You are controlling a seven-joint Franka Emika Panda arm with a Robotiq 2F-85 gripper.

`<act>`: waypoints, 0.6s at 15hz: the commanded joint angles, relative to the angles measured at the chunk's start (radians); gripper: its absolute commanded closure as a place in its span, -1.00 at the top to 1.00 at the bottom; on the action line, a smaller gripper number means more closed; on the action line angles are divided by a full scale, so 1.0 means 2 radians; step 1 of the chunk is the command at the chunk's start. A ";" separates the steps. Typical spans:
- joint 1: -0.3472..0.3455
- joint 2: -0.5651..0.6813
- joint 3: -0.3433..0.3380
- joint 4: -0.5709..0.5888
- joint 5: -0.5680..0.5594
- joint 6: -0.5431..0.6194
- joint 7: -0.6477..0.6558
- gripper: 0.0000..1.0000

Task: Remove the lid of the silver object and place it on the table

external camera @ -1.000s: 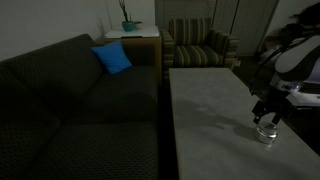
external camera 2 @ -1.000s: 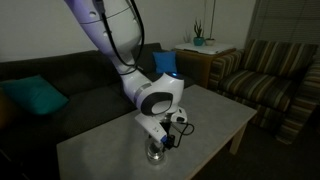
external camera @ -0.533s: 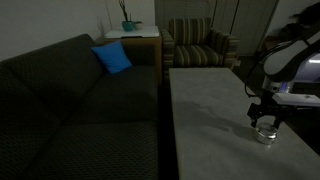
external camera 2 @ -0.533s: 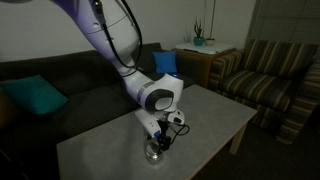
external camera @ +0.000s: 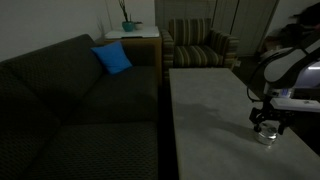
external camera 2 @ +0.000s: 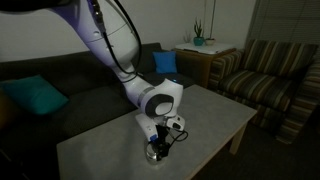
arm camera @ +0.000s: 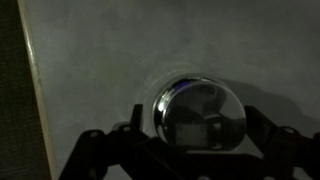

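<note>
The lid (arm camera: 200, 112) is polished metal, smooth and mirror-like, with reflections on its top. Under it the table (arm camera: 90, 60) has a pale grey, matt, faintly mottled top. The gripper (arm camera: 192, 135) looks dark and matt, perhaps plastic; the view is dim. Beside the table, the sofa (external camera: 80, 100) is dark woven cloth, its cushion (external camera: 112, 58) plain blue cloth. Beyond the table, the armchair (external camera: 200, 45) is striped cloth.

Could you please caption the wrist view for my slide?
Dark pincer straddles the shiny round silver container on the pale grey table.
</note>
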 commanded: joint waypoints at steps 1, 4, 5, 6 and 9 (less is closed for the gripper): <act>-0.002 -0.010 -0.003 -0.016 0.002 0.008 0.008 1.00; 0.000 -0.019 -0.003 -0.030 0.000 0.012 0.007 1.00; 0.003 -0.023 -0.007 -0.037 -0.002 0.016 0.012 1.00; 0.004 -0.026 -0.007 -0.041 -0.001 0.017 0.014 1.00; 0.008 -0.039 -0.011 -0.062 -0.004 0.025 0.019 1.00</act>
